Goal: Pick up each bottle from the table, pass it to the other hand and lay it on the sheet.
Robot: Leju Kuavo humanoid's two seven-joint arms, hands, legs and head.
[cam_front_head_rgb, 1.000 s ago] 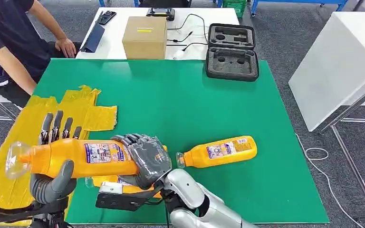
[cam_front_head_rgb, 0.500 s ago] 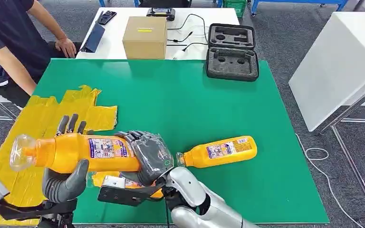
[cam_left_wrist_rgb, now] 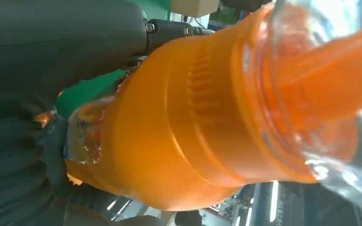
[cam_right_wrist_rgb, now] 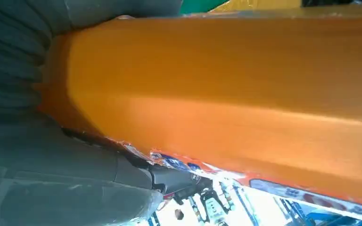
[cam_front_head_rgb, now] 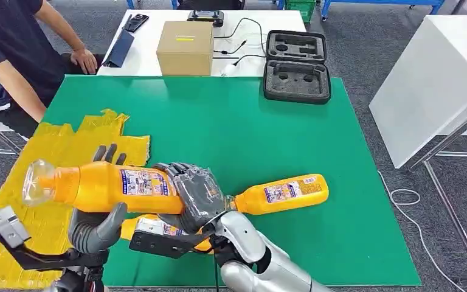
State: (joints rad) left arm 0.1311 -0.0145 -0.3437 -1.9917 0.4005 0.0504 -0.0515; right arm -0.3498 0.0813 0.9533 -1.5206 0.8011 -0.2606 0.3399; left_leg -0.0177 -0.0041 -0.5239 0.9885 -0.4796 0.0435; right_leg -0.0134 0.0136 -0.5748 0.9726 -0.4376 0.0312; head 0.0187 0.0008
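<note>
Green table (cam_front_head_rgb: 243, 134), right hand (cam_front_head_rgb: 197, 193) wrapped around raised orange bottle (cam_front_head_rgb: 106, 185), left hand open at it

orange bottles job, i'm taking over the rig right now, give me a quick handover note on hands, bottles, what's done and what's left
Left hand: open at the neck end of the raised orange bottle from below, fingers not closed round it.
Right hand: gripping the same bottle's base end. Both hands are at it, so the handover is mid-way.
Second orange bottle: lying on its side on the green table, to the right of the hands.
A third orange bottle lies on the table under the hands, partly hidden.
Yellow sheet: no bottle seen on it.
Left: left hand grips, right hand releases, left hand lays the bottle on the sheet, then the other bottles.
</note>
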